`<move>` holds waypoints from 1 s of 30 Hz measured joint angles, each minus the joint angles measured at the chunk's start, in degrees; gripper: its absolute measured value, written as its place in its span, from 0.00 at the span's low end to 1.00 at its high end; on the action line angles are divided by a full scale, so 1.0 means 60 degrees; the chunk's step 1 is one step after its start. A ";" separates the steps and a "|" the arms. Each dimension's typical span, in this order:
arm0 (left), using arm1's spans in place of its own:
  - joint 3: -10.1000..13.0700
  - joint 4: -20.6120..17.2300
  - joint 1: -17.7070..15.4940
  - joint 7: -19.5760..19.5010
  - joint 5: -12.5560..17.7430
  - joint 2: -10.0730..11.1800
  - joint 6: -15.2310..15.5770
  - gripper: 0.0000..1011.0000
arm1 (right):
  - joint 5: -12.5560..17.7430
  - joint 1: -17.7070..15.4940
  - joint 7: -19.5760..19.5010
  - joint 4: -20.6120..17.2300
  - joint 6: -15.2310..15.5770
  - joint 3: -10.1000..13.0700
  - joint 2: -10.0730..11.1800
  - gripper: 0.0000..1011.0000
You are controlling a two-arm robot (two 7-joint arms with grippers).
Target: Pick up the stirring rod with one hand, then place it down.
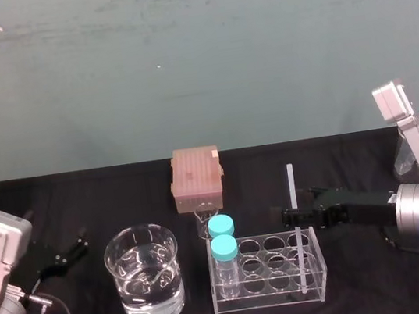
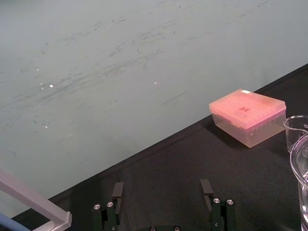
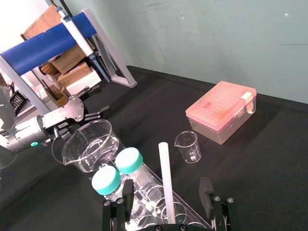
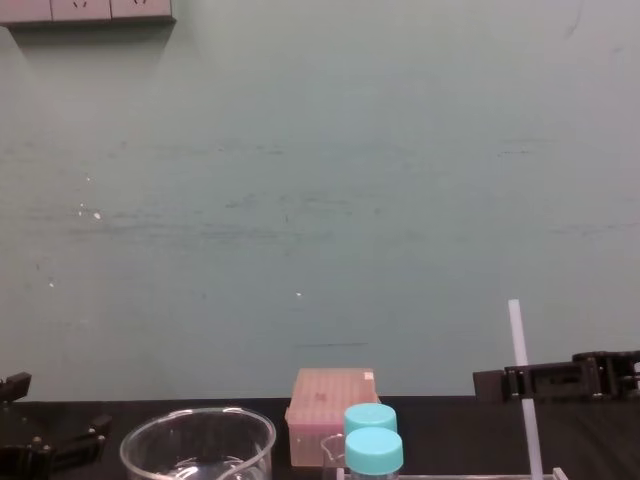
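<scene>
1. Well, my right gripper (image 1: 290,218) reaches in from the right with its slim, ribbed black jaws apart. The stirring rod (image 1: 291,184) stands between them, and in my wrist view neither finger (image 3: 205,187) touches it.
2. Its foot is in the right-hand column of the clear plastic rack (image 1: 271,303). Which row is hard to make out, and the chest view cuts its lower end off.
3. It is straight, white and translucent, and it overtops the two blue-capped vials (image 1: 222,238) at the rack's left end.
4. A small glass beaker (image 1: 201,223) is half hidden behind those caps.
5. My left gripper (image 2: 161,190) is off to the left with its jaws apart, near the large beaker (image 1: 146,285) of water.
</scene>
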 joint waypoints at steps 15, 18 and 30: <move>0.0000 0.0000 0.0000 0.0000 -0.0001 0.0000 0.0000 0.99 | -0.0001 -0.0015 0.0004 -0.0018 -0.0012 0.0016 0.0011 0.43; 0.0000 0.0000 0.0000 0.0000 -0.0001 0.0000 0.0000 0.99 | -0.0001 -0.0019 0.0004 -0.0022 -0.0012 0.0021 0.0012 0.33; 0.0000 0.0000 0.0000 0.0000 -0.0001 0.0000 0.0000 0.99 | -0.0001 -0.0023 0.0004 -0.0026 -0.0012 0.0026 0.0012 0.07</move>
